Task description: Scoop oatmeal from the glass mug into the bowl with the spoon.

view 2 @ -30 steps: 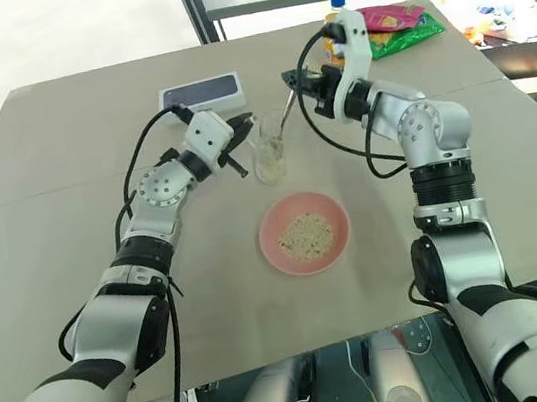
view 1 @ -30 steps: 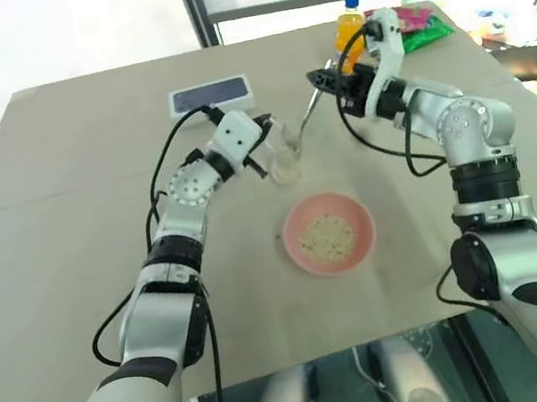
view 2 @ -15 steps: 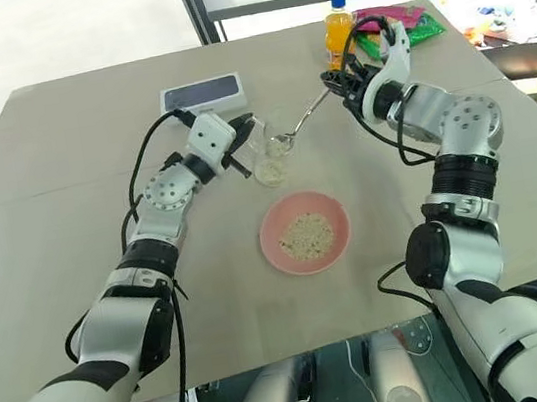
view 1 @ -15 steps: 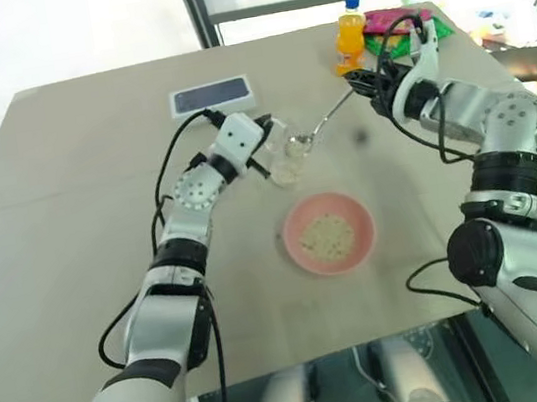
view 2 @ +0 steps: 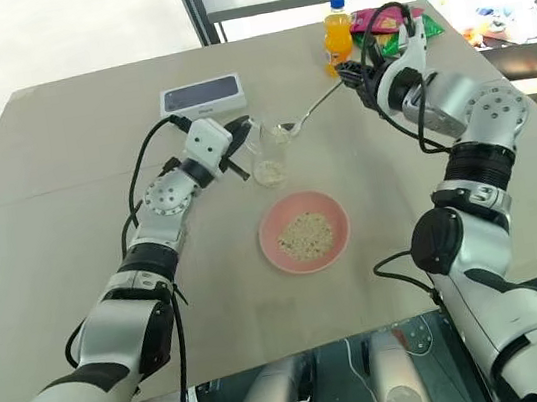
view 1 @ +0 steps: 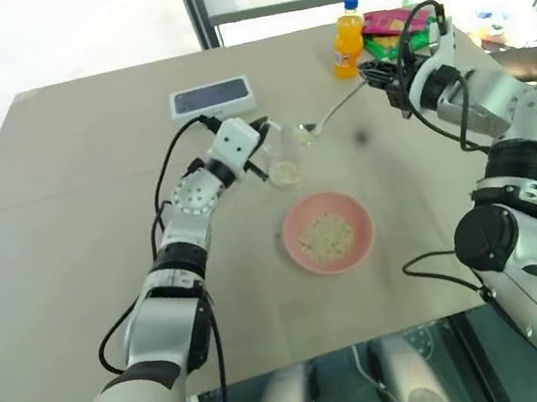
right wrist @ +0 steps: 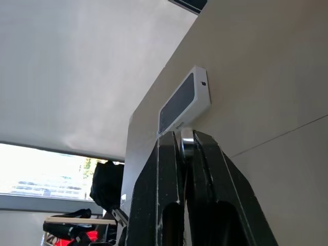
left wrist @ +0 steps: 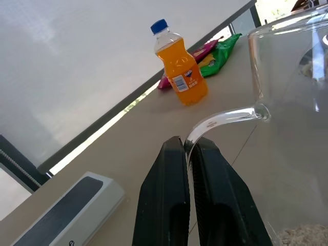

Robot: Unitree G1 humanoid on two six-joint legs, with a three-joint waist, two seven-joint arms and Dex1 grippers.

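Worktop [view 1: 80, 290], beige and four-sided, seen from above over both arms. Towards the far edge, left of centre, lies a flat white box with a dark top face [view 1: 210, 96]. Just in front of it the left gripper [left wrist: 187, 148] has its two black fingers pressed shut on the curved clear handle of the glass mug [view 1: 283, 154], which stands upright near the middle of the worktop with a little oatmeal [view 1: 284, 170] in its bottom. Nearer the front edge, apart from the mug, sits the pink bowl [view 1: 296, 249], holding a flat patch of oat flakes in its middle. Just below the rim, inside the mug's mouth, hangs the head of the spoon [view 1: 332, 115], carrying a small load of flakes; its thin handle slants up and to the right, off the worktop, to the right gripper [view 1: 378, 74], whose fingers are closed on the handle's end. Whether the spoon's head touches the rim cannot be told. At the far edge, beside the right gripper, stands an orange drink bottle with a blue cap [view 1: 349, 38]. Green and pink snack packets [view 1: 394, 22] lie by the far right corner, just behind the bottle.
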